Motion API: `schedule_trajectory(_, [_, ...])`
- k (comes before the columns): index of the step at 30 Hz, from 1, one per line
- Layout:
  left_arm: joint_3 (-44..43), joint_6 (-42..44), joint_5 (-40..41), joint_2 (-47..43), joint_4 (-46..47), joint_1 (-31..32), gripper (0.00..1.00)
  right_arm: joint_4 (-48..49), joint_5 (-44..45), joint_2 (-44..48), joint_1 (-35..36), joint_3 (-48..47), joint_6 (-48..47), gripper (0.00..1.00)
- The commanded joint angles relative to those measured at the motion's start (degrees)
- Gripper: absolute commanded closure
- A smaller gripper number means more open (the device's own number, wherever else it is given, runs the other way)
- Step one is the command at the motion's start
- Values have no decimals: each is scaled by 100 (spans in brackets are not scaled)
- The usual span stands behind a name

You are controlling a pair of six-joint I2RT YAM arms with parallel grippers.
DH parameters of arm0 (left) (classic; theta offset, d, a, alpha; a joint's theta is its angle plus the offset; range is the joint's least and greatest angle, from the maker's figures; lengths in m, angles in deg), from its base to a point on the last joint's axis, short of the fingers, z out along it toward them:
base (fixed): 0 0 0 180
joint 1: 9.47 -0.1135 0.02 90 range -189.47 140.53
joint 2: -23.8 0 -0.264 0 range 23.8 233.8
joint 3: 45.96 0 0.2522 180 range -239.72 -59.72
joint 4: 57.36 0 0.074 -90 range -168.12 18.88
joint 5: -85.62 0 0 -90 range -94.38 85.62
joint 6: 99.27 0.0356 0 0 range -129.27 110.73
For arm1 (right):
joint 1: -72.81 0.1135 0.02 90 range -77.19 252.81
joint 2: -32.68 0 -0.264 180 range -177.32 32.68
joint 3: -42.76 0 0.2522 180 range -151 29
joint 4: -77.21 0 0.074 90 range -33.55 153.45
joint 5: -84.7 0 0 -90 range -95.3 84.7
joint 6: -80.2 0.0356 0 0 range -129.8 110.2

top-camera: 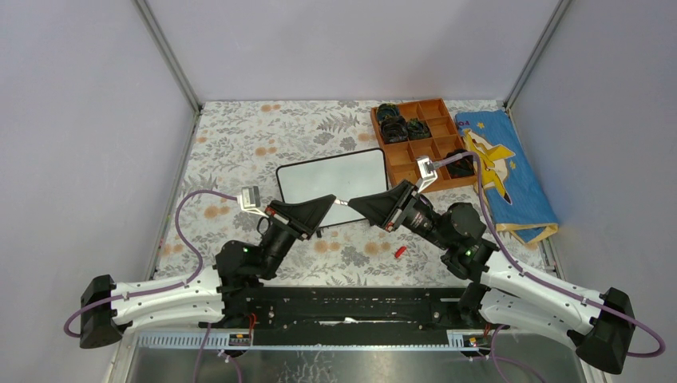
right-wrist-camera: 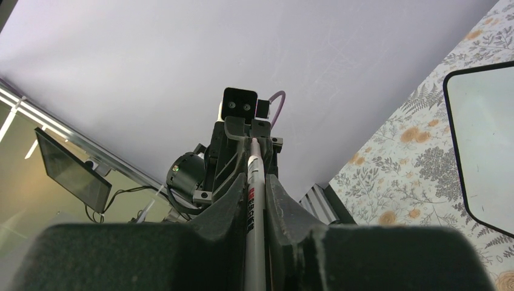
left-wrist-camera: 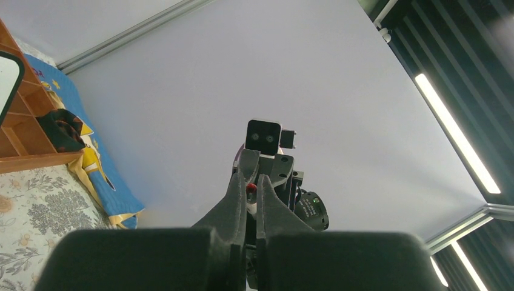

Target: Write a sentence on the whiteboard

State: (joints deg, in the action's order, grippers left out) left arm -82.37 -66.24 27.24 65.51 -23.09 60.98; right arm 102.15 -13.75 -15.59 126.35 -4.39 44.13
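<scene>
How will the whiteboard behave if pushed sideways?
The whiteboard looks stiff: flat panel in a thin black frame. Probably light for its size, so it may slide on the floral tablecloth. Its smooth face likely offers little grip.

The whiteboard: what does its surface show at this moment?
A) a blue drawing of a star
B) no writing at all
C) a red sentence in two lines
B: in the top view, the whiteboard is plain white, with no marks on the part that shows.
</scene>
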Motion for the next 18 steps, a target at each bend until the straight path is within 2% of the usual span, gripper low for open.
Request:
schedule_trajectory(1, [95,112,213,-25,28,47,100,365,-24,66,33,-61,2,79])
schedule_trajectory(3, [73,124,222,-35,10,47,100,360,-73,19,31,-113,19,74])
schedule_trajectory(13, [86,116,204,-92,-49,47,100,369,-179,-49,33,-161,42,72])
schedule_trajectory(15, [86,113,205,-101,-60,49,100,371,-153,-43,32,-144,47,74])
schedule_trajectory(18, [95,106,205,-102,-79,52,100,389,-180,-65,34,-151,54,83])
